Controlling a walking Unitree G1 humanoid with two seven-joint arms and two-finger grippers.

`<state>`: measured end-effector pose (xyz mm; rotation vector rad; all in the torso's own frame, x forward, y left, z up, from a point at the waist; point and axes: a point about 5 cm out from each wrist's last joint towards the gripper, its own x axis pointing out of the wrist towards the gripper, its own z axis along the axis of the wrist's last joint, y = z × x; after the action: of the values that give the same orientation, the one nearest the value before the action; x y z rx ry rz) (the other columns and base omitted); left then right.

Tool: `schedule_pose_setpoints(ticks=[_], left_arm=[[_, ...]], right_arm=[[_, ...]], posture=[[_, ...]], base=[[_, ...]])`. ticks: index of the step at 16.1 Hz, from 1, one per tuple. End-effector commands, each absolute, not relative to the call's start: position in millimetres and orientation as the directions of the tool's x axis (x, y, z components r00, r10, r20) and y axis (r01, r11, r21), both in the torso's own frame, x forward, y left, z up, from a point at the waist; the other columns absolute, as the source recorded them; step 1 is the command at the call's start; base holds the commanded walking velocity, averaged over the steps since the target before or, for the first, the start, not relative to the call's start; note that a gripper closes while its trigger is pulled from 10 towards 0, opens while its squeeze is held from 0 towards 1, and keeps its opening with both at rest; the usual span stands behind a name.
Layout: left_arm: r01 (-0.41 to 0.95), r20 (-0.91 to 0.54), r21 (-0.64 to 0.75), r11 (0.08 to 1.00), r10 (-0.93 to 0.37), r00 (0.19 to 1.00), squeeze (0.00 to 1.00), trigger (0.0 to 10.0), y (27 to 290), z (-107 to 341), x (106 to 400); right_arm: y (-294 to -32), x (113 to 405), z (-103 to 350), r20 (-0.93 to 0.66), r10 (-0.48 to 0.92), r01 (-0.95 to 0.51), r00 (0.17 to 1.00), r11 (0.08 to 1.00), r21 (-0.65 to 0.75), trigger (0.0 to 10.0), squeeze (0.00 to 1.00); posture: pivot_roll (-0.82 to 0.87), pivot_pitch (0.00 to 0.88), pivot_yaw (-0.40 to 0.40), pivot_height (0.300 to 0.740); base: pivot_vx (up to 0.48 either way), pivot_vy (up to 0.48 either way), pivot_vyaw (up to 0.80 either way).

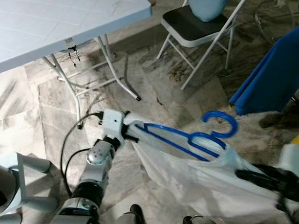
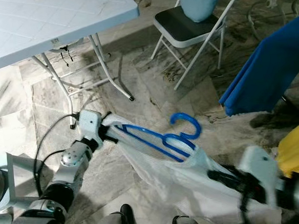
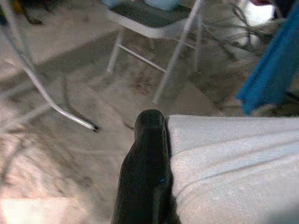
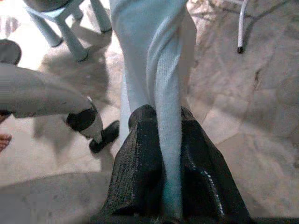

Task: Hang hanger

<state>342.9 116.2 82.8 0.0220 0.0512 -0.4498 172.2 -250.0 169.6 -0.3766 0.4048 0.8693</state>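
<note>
Two grippers engaged | left gripper [image 1: 132, 132] clamps white garment [image 1: 195, 185] at shoulder | right gripper [image 4: 161, 177] pinches its far end | blue hanger [image 1: 192, 137] inside neckline, above floor | keep cloth taut, hook upright.

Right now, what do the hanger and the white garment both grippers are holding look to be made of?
The hanger looks like moulded plastic: uniform bright blue, smooth, slightly glossy, with a thick rounded hook. The white garment looks like thin knit fabric: fine ribbed texture in the right wrist view, soft folds, blue showing faintly through it. The left gripper and right gripper both pinch it.
</note>
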Motion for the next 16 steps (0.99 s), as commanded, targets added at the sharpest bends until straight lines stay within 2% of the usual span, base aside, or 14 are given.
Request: schedule_pose_setpoints(ticks=[1, 3, 4, 7, 10, 12, 14, 15, 16], left_arm=[[0.367, -0.104, -0.076, 0.927, -0.373, 0.922, 0.0, 0.0, 134.0, 71.1, 339.6], [0.362, -0.112, -0.118, 0.925, -0.375, 0.92, 0.0, 0.0, 131.8, 69.6, 339.7], [0.388, -0.124, -0.184, 0.903, -0.413, 0.903, 0.0, 0.0, 126.6, 68.0, 339.6], [0.435, -0.125, -0.189, 0.881, -0.461, 0.879, 0.0, 0.0, 117.8, 65.0, 335.7], [0.436, -0.13, -0.186, 0.881, -0.462, 0.877, 0.0, 0.0, 110.8, 59.8, 330.5], [0.428, -0.115, -0.152, 0.891, -0.446, 0.888, 0.0, 0.0, 108.0, 60.6, 329.7], [0.44, -0.115, -0.127, 0.889, -0.454, 0.884, 0.0, 0.0, 103.1, 59.7, 327.8], [0.458, -0.125, -0.094, 0.884, -0.467, 0.875, 0.0, 2.0, 99.0, 57.4, 325.0], [0.476, -0.125, -0.081, 0.876, -0.482, 0.867, 0.32, 10.0, 96.6, 57.0, 323.6]], right_arm=[[-253.6, 169.5, 181.8, -0.468, 0.67, -0.801, 0.576, 0.577, -0.159, 10.0, 0.0], [-257.4, 168.0, 185.8, -0.494, 0.663, -0.81, 0.562, 0.564, -0.162, 10.0, 0.0], [-253.6, 165.2, 188.8, -0.482, 0.694, -0.829, 0.535, 0.542, -0.14, 10.0, 0.0], [-248.2, 171.5, 205.3, -0.338, 0.747, -0.812, 0.573, 0.575, -0.104, 10.0, 0.0], [-239.6, 197.0, 206.5, -0.122, 0.689, -0.699, 0.715, 0.709, -0.091, 10.0, 0.0], [-224.9, 223.7, 200.3, -0.003, 0.573, -0.572, 0.819, 0.817, -0.065, 10.0, 0.0], [-207.4, 237.2, 194.5, 0.05, 0.537, -0.537, 0.842, 0.843, -0.025, 10.0, 0.0], [-193.8, 243.7, 190.4, 0.058, 0.536, -0.537, 0.842, 0.844, -0.011, 10.0, 0.0], [-190.1, 245.1, 187.3, 0.037, 0.548, -0.547, 0.836, 0.836, -0.038, 10.0, 0.0]], posture=[[-0.17, 0.241, 0.101, 0.74], [-0.18, 0.243, 0.103, 0.74], [-0.18, 0.242, 0.103, 0.74], [-0.18, 0.24, 0.1, 0.74], [-0.17, 0.231, 0.09, 0.74], [-0.16, 0.223, 0.085, 0.74], [-0.16, 0.217, 0.082, 0.74], [-0.16, 0.215, 0.081, 0.74], [-0.15, 0.214, 0.08, 0.74]], base=[[0.0, 0.0, 0.0], [0.0, 0.0, 0.0], [0.0, 0.0, 0.0], [0.0, 0.0, 0.0], [0.0, 0.0, 0.0], [0.0, 0.0, 0.0], [0.0, 0.0, 0.0], [0.0, 0.0, 0.0], [0.0, 0.0, 0.0]])
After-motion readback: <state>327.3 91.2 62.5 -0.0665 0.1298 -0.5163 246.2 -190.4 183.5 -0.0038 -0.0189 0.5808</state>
